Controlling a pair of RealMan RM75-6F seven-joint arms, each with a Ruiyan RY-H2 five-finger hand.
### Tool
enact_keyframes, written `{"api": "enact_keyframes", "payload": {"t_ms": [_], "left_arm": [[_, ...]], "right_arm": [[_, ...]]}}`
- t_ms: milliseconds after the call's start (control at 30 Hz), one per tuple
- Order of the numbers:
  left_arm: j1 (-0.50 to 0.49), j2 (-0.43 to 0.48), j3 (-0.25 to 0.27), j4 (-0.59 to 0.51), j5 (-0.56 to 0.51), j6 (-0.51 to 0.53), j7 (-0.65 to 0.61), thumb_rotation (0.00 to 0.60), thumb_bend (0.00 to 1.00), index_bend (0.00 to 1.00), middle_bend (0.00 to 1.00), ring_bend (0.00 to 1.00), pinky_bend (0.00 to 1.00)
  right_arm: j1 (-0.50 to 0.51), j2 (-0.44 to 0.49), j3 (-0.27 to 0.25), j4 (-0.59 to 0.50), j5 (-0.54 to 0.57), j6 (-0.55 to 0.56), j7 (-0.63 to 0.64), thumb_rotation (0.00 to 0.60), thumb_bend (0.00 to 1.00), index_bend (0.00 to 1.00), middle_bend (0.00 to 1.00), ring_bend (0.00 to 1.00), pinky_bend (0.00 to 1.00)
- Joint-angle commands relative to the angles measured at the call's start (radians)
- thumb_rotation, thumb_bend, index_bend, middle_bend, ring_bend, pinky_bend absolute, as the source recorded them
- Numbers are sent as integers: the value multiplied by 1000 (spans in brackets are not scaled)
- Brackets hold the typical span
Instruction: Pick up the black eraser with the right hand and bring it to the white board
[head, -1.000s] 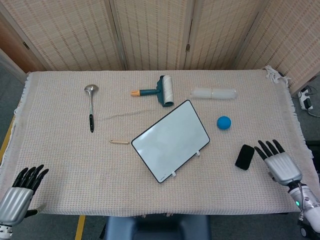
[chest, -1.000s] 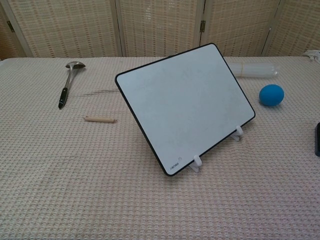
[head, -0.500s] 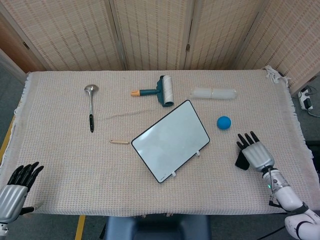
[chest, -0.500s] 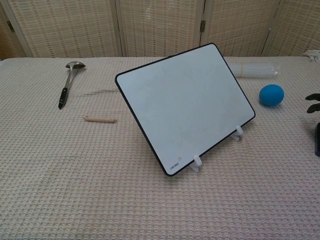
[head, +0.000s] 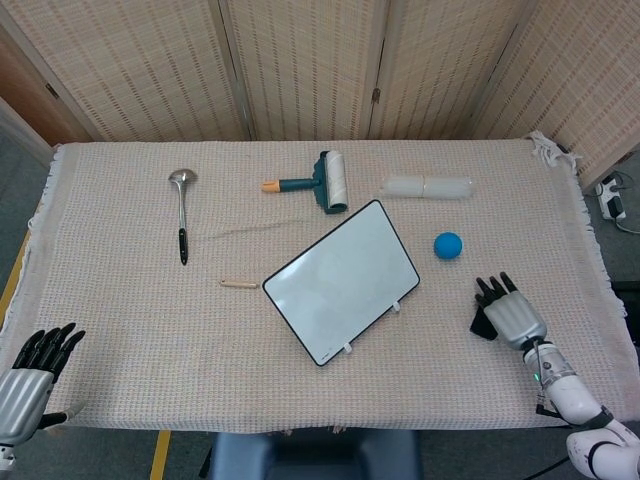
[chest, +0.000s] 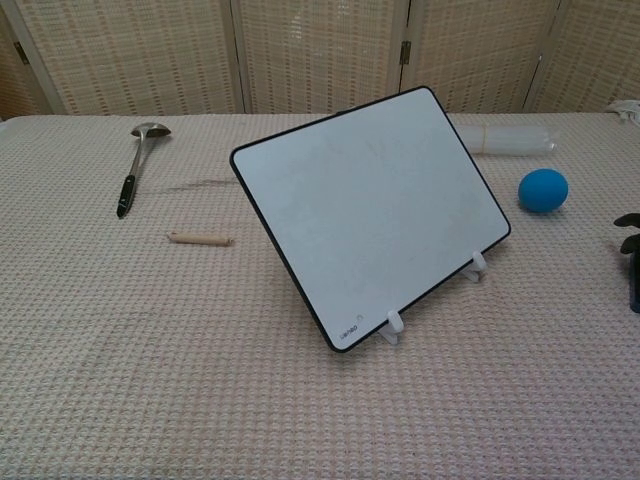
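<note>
Eraser (head: 482, 322), black, lay on the cloth near the table's right edge, below and right of the blue ball (head: 447, 245), well apart from the white board (head: 341, 281). My right hand (head: 510, 313) was over it, palm down, covering most of it, so only a dark strip showed at the hand's left side. Fingers (head: 494, 289) pointed toward the far edge, slightly apart. Couldn't tell whether I'd closed on the eraser or only rested on it. In chest view just the fingertips (chest: 630, 231) showed at the right frame edge, w/ a sliver of the eraser (chest: 635, 290) under them.

My left hand (head: 28, 378) was at the near left corner of the table (head: 120, 350), fingers apart, holding nothing.

White board stood tilted on two small white clips (chest: 395, 325), propped w/ its face toward me, black rim all round, approx center of the table.

Other stuff on the cloth: ladle (head: 181, 215) at far left, small wooden peg (head: 238, 284) between ladle and board, lint roller (head: 318, 183) beyond the board's top edge, clear plastic tube (head: 428, 187) to the roller's right. Woven screen panels (head: 300, 65) stood behind the table.
</note>
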Motion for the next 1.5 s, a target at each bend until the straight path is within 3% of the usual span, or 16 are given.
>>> {"api": "enact_keyframes", "payload": {"t_ms": [33,133,400,733,1033,1133,1233,1500], "left_arm": [[0,0,0,-1,-2,-1,2,600,179,0,63,27,38],[-1,0,0,-1,-4,-4,3,600,179,0,63,27,38],[-1,2,1,2,-3,-1,-5,600,180,0,63,27,38],[3,7,4,1,3,10,-11,600,180,0,63,26,38],[-1,6,5,-2,9,9,-11,600,180,0,63,27,38],[-5,6,7,-3,15,6,-13,600,180,0,63,27,38],[-10,8,9,-3,20,-1,-20,600,180,0,63,28,38],[-14,21,12,0,20,-2,-60,600,180,0,63,29,38]], "right_arm": [[3,-1,-7,6,4,-4,5,600,309,175,0,0,0],[6,-6,-11,13,5,-2,12,600,309,216,0,0,0],[9,-38,-19,42,-6,33,11,600,309,450,19,0,0],[4,-43,-24,40,-13,77,9,600,309,561,57,10,0],[-28,17,3,-63,-92,211,153,600,308,579,76,26,0],[-30,-34,28,-37,-148,289,206,600,308,579,77,27,0],[-24,-153,60,38,-200,373,239,600,308,579,72,26,0],[42,-411,140,189,-251,460,273,600,308,579,66,20,0]]}}
